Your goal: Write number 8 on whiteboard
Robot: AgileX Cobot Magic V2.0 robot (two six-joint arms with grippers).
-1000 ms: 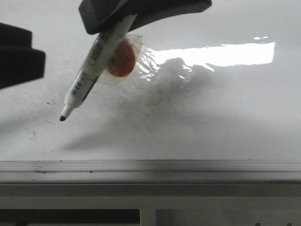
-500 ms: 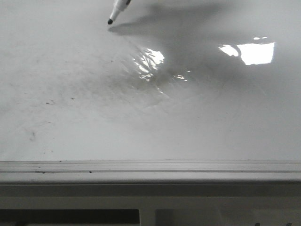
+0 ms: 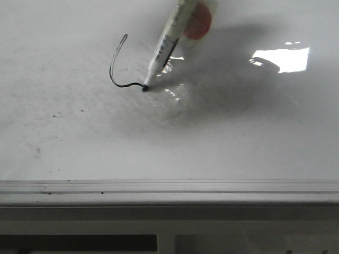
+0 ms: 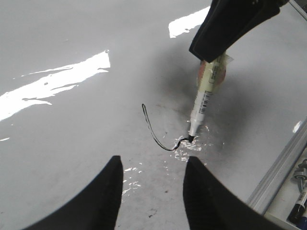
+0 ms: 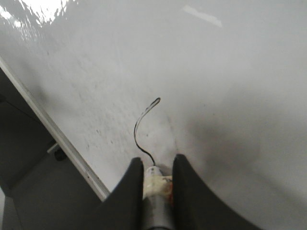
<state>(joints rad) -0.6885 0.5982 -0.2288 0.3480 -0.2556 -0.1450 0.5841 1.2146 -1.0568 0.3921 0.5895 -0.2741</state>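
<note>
- Whiteboard (image 3: 254, 148): a large glossy white surface that fills the front view, with faint grey smudges, a bright glare patch toward its far right and a pale grey ledge along its near edge.
- Right gripper (image 5: 154, 171): its two dark fingers (image 5: 130, 191) are pressed against the marker's barrel from either side, pinching it; in the left wrist view the same gripper comes down over the board from above.
- Left gripper (image 4: 152, 165): its fingers (image 4: 108, 191) are spread wide with nothing between them, and it hovers above the board back from the fresh line, out of the front view.
- Marker (image 3: 164, 50): a pale barrel with a printed label and an orange-red patch under clear tape higher up; it is tilted, its top leaning away to the far right, and its black tip touches the board in the far half, left of the middle.
- Number 8 (image 3: 114, 66): so far only one thin black stroke, running from a far point down toward the near edge, then hooking right to meet the marker's tip; no loop is closed.
</note>
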